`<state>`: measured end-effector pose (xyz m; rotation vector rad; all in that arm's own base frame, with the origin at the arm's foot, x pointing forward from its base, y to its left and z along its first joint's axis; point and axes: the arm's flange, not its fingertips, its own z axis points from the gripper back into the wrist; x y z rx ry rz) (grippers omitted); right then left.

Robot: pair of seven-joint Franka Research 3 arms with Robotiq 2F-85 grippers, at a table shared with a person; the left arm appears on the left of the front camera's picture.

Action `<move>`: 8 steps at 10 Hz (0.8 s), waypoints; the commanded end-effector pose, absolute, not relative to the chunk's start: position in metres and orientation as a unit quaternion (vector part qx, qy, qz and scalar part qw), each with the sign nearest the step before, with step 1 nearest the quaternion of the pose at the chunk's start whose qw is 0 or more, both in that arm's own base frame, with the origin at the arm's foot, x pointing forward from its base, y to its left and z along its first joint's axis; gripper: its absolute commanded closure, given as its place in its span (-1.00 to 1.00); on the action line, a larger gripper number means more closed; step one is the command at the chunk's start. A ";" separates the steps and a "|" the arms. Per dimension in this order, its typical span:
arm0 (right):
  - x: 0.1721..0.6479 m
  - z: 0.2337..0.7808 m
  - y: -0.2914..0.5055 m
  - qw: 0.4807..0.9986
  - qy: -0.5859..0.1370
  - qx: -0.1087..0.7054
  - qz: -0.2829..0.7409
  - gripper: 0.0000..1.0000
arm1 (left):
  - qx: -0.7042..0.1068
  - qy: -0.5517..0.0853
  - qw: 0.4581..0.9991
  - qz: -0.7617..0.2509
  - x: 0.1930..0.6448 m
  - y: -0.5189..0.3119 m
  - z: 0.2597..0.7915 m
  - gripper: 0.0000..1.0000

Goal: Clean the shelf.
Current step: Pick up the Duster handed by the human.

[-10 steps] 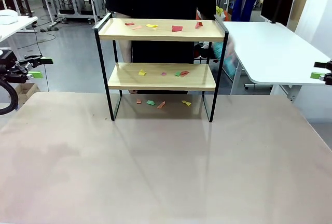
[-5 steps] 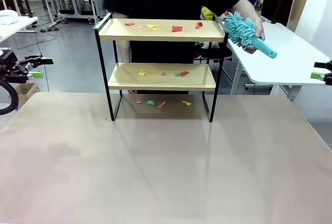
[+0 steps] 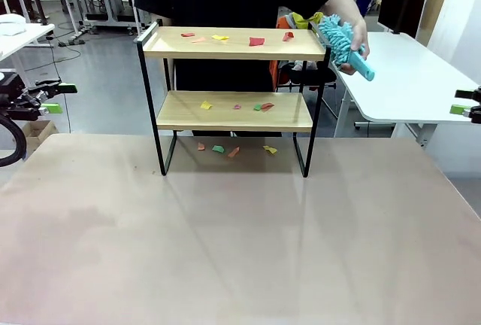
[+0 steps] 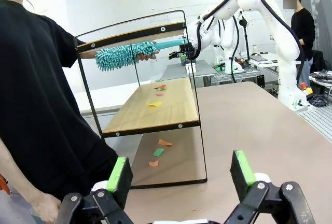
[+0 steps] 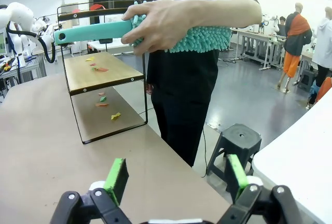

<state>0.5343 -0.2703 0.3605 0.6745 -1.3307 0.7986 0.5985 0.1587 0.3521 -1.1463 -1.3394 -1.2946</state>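
Front view: the shelf (image 3: 233,53) stands on the far half of the table (image 3: 240,250), midway between the two arms, with the person close behind it.
Litter: coloured paper scraps (image 3: 256,41) lie on the top board, with more on the lower board and on the table between the legs.
Person's hand (image 3: 354,37): closed around the teal duster (image 3: 336,31) where the fluffy head meets the handle. It is at the shelf's right end, level with the top board. Whether the head touches the side rail I cannot tell.
Left gripper (image 4: 180,172): jaws wide apart, nothing between them, off the table's left edge.
Right gripper (image 5: 176,175): the same, off the right edge.
Step in hand: likely the approach, with the duster brought up to the top tier and the sweeping not yet begun.
Next move: it probably calls for the head to clear the raised rail, then run along the top board. The strokes should be gentle, since such light scraps would scatter.
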 end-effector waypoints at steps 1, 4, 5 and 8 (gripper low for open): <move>0.535 0.363 -0.269 0.661 -0.590 0.298 0.355 -1.00 | -0.463 -0.544 0.456 -0.531 0.598 0.159 0.353 -1.00; 0.535 0.363 -0.269 0.661 -0.590 0.298 0.355 -1.00 | -0.463 -0.544 0.456 -0.531 0.598 0.159 0.353 -1.00; 0.535 0.363 -0.269 0.661 -0.590 0.298 0.355 -1.00 | -0.463 -0.544 0.456 -0.531 0.598 0.159 0.353 -1.00; 0.522 0.432 -0.257 0.676 -0.582 0.286 0.350 -1.00 | -0.463 -0.544 0.456 -0.531 0.598 0.159 0.353 -1.00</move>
